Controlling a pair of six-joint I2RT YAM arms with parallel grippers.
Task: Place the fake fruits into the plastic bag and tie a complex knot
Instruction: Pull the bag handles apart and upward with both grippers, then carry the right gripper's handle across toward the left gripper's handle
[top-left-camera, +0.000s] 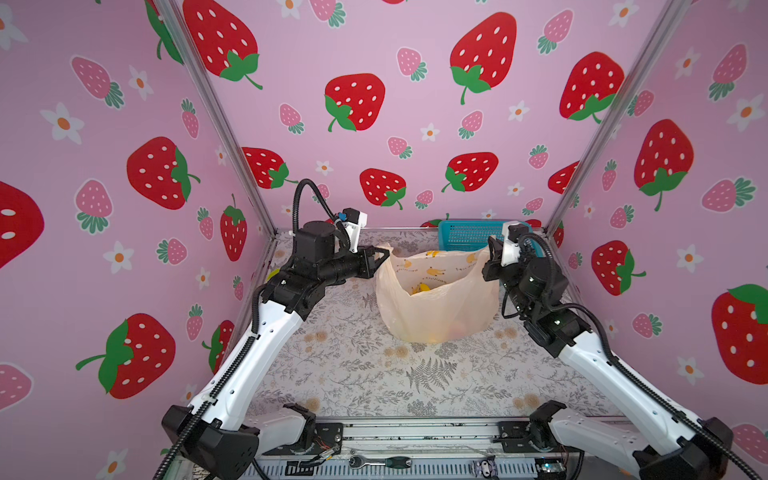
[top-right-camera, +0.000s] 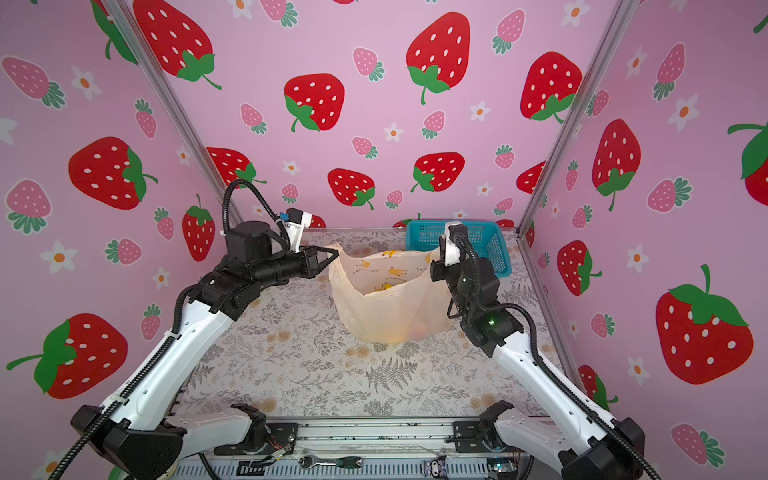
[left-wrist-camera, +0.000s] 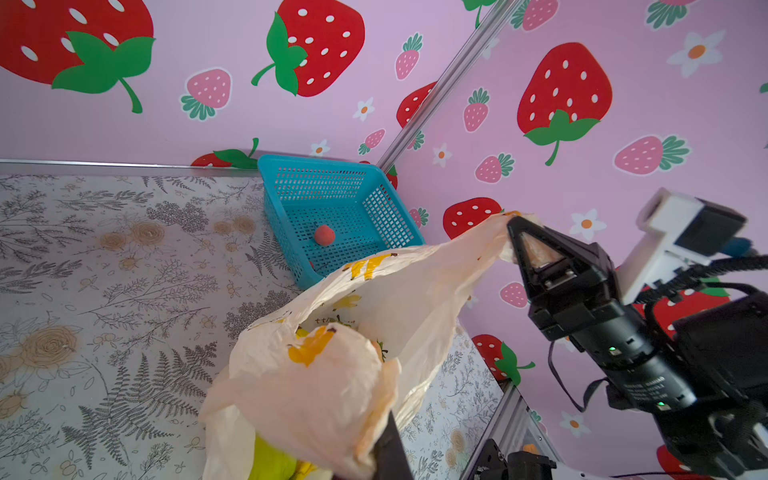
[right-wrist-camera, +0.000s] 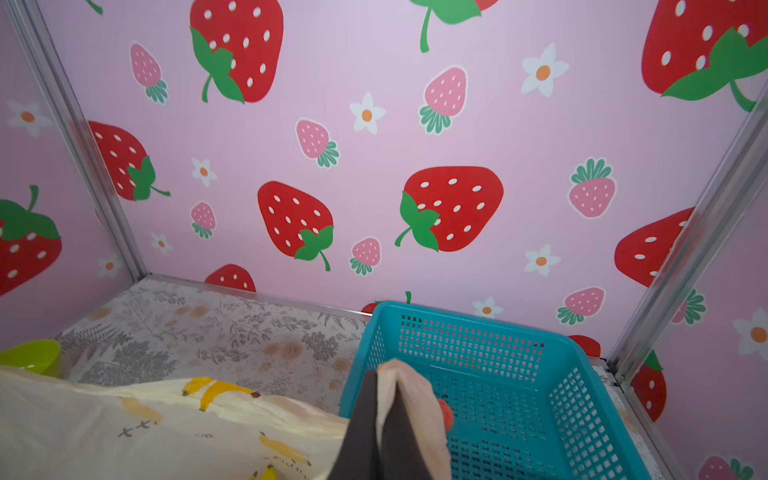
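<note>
The peach plastic bag (top-left-camera: 432, 307) stands open mid-table, stretched between both grippers. My left gripper (top-left-camera: 384, 251) is shut on its left handle strip (left-wrist-camera: 374, 415). My right gripper (top-left-camera: 491, 243) is shut on the right handle strip (right-wrist-camera: 399, 386), up by the basket. The strips are held apart and no knot is in view. Inside the bag lie yellow bananas (top-left-camera: 422, 288), a green fruit (left-wrist-camera: 270, 461) and something reddish (top-left-camera: 459, 330) that shows through the wall. One small red strawberry (left-wrist-camera: 324, 235) lies in the blue basket.
The blue mesh basket (top-left-camera: 461, 235) sits in the back right corner, right behind the bag. A lime-green bowl (right-wrist-camera: 31, 357) stands at the back left, partly hidden by my left arm. Pink walls close three sides. A ratchet (top-left-camera: 380, 461) lies on the front rail.
</note>
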